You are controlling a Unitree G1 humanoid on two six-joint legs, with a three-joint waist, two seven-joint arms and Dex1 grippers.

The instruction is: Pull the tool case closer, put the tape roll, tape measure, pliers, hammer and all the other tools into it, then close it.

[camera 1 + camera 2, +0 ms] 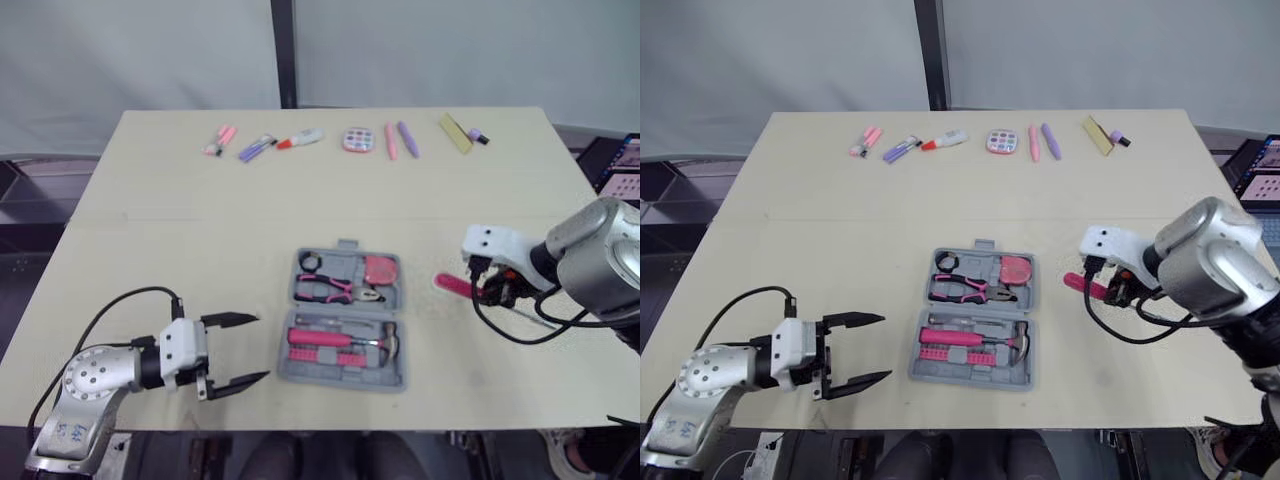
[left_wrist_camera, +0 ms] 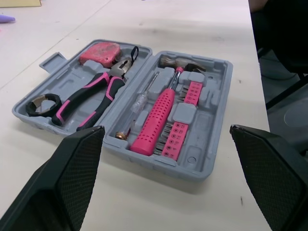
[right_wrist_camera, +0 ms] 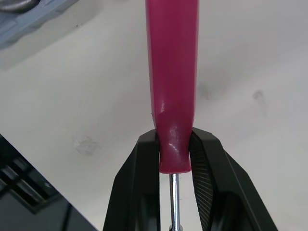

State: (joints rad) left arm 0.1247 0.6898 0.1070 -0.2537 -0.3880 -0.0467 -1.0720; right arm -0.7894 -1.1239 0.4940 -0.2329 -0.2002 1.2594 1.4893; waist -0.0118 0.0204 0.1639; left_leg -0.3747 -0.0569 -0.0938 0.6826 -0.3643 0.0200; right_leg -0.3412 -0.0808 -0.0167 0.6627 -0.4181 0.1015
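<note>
The right tool (image 3: 173,144) is clamped on the pink-handled screwdriver (image 3: 172,72), its two black fingers pinching the butt of the handle where the bare metal shaft comes out. It holds the screwdriver low over the pale worktop (image 1: 180,230); whether the handle is lifted clear cannot be told.

The grey tool case (image 2: 197,159) lies open and flat at the middle of the worktop, to the robot's left of the screwdriver and a short way apart from it. The screwdriver's long axis runs roughly across the worktop, with the handle end leading toward the case and the shaft trailing back into the tool. The hammer (image 1: 345,338) in the near half lies along much the same line. The far half holds the pliers (image 1: 325,288), the tape measure (image 1: 380,268) and the tape roll (image 1: 310,263).

The left tool (image 1: 258,347) hovers wide open and empty just beside the case's left edge, fingers pointing at it.

The right arm already has the screwdriver, so the coming move looks like a short carry leftward and a drop into a free slot.
</note>
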